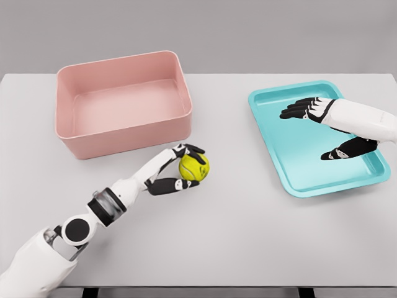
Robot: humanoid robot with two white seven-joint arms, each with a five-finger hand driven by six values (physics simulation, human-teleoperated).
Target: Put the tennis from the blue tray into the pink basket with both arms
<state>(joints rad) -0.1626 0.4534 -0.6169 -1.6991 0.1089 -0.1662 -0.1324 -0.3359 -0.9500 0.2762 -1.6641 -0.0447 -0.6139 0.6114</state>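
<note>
From the head camera, a pale grey table (248,236) filled most of the frame. On its far left stood the pink basket (124,102), a rounded rectangular tub with nothing visible inside it. On the right lay the blue tray (310,177), a shallow turquoise tray turned slightly askew, its floor bare.

The left arm came in from the lower left corner and reached diagonally up toward the middle of the table. The left hand (180,171) was clamped on the tennis ball (193,167), a yellow-green ball held between the upper fingers (193,149) curving over its top and the thumb pressed beneath it. The ball was just in front of the basket's near right corner, outside the basket and well apart from the tray. Whether it rested on the table or was lifted a little above it could not be told from this angle.

The right arm entered from the right edge, above the tray. The right hand (325,127) was spread over the tray's floor, fingers pointing left and thumb apart below them, holding nothing.
</note>
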